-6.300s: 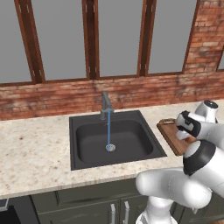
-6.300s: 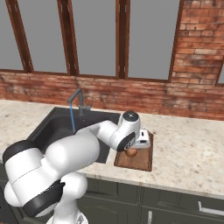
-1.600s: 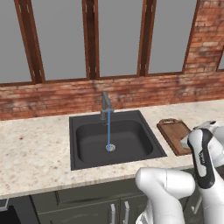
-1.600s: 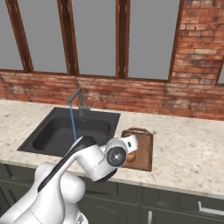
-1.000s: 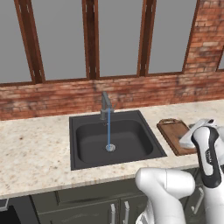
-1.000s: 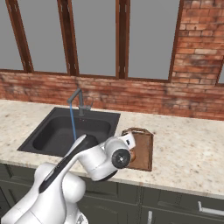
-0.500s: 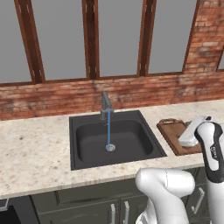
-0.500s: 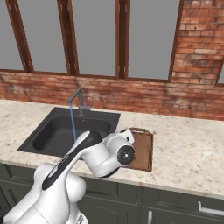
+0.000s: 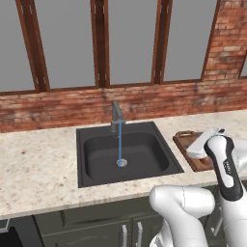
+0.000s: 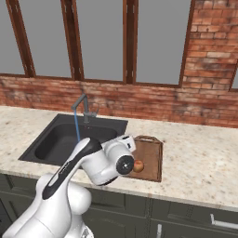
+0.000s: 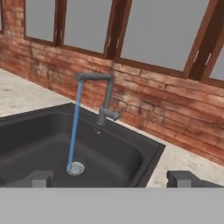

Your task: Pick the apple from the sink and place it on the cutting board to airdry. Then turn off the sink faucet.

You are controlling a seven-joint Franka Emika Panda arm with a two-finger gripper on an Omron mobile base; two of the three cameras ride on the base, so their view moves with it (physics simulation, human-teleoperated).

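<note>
Both base views are looking forward and down from behind, sharing the sink [image 9: 126,153] and counter [image 10: 195,158]; the hand view is facing the sink faucet [image 11: 103,98] closely.

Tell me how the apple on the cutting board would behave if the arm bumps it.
The apple is round and looks smooth, so a nudge would probably roll it. It sits near the front of the cutting board, whose raised rim might stop a slow roll. Small and rigid-looking, it should be light and not deform.
</note>
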